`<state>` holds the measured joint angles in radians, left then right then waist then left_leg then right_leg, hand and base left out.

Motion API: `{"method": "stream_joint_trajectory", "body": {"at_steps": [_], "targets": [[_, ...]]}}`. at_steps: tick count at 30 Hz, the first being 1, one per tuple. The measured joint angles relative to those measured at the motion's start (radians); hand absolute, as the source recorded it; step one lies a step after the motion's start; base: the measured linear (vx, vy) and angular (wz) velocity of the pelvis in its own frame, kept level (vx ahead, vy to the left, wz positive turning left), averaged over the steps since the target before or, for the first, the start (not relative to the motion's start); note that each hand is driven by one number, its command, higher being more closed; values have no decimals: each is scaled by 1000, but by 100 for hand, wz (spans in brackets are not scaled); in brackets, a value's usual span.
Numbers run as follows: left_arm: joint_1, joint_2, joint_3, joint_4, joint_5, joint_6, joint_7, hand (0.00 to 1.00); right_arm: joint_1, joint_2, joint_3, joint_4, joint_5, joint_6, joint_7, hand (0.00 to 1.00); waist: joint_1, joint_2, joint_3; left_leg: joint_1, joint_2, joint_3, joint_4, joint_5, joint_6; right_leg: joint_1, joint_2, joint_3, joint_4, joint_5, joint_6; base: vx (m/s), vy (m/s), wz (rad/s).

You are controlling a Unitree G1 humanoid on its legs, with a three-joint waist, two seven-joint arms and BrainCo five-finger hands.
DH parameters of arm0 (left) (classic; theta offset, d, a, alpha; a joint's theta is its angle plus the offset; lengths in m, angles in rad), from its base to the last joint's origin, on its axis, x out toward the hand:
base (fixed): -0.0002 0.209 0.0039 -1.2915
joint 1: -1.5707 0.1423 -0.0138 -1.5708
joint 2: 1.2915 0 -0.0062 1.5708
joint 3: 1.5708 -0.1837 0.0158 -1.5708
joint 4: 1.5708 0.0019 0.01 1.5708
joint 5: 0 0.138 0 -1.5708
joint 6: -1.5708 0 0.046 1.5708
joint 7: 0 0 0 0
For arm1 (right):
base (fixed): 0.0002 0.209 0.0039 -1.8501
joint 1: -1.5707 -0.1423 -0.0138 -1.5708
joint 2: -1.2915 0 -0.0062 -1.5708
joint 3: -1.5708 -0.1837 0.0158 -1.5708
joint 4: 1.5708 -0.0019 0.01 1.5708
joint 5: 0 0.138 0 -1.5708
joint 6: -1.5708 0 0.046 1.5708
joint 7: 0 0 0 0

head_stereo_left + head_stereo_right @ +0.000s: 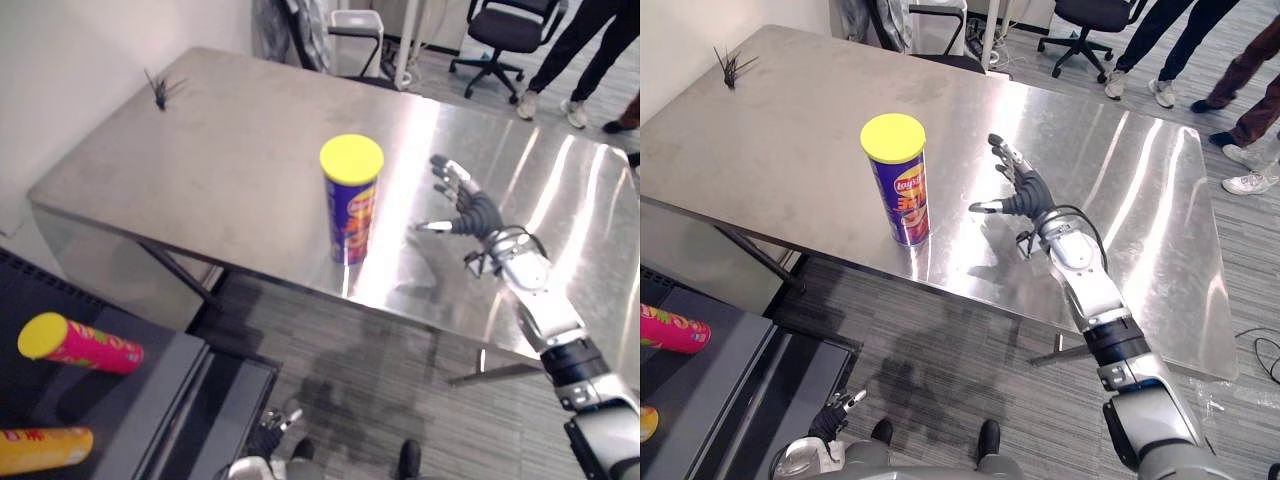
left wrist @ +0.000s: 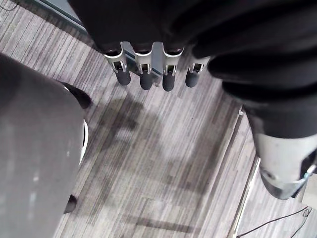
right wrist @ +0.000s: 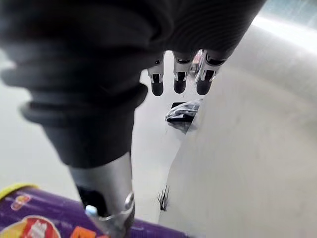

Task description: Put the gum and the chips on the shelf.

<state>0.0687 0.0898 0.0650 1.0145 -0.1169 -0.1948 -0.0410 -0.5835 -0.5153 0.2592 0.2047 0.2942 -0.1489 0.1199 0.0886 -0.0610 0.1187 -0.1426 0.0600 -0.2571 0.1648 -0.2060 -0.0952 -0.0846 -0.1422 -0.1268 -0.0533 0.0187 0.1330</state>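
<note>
**A:** Where do things stand?

**B:** The chips can (image 1: pixel 902 185), purple with a yellow lid, stands upright on the steel counter (image 1: pixel 780 130), near its front edge. The right hand (image 1: pixel 1025 195) hovers just beside it without touching. Its fingers (image 1: pixel 1002 150) are spread apart and the thumb points toward the can. The left hand (image 2: pixel 145 79) hangs low above the floor, fingers straight, holding nothing.

**A:** And the shelf?

**B:** The dark shelf (image 1: pixel 150 385) sits low on the robot's left. It already carries a pink can (image 1: pixel 85 345) lying on its side, and an orange can (image 1: pixel 40 448) lower down. Which thing is the gum I cannot tell.

**A:** What could go wrong?

**B:** I'd judge tipping to be the main risk. The can is tall and narrow on slick metal, so a thumb or fingertip arriving ahead of the rest could shove it over. From there it could roll off the front edge. A grip taken up near the lid might lever it over too. Later, if it is laid on its side on the shelf, it could roll against the pink can.

**A:** Any writing?

**B:** The purple can bears a round red-and-yellow logo above a picture panel, and the pink one has coloured print. The lettering is small, so I quote none of it.
</note>
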Motion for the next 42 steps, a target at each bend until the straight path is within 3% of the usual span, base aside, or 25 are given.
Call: {"method": "stream_joint_trajectory", "body": {"at_steps": [13,18,42], "targets": [[-6,-7,21,0,-40,0,22,0,-162,3,145,10,18,0,2,0,11,-6,20,-3,3,2,-1,0,0,-9,2,16,0,1,-1,3,0,-2],[-6,-9,45,1,-76,1,34,0,-162,5,148,13,30,0,16,0,28,-6,20,-1,4,0,-1,0,0,-6,2,16,0,1,-1,-1,-1,1],[-6,-19,81,0,-107,1,64,0,-194,73,145,91,22,15,-6,0,51,-12,22,1,7,-25,-14,29,-11,3,5,-2,1,1,-1,-7,-3,3]]}}
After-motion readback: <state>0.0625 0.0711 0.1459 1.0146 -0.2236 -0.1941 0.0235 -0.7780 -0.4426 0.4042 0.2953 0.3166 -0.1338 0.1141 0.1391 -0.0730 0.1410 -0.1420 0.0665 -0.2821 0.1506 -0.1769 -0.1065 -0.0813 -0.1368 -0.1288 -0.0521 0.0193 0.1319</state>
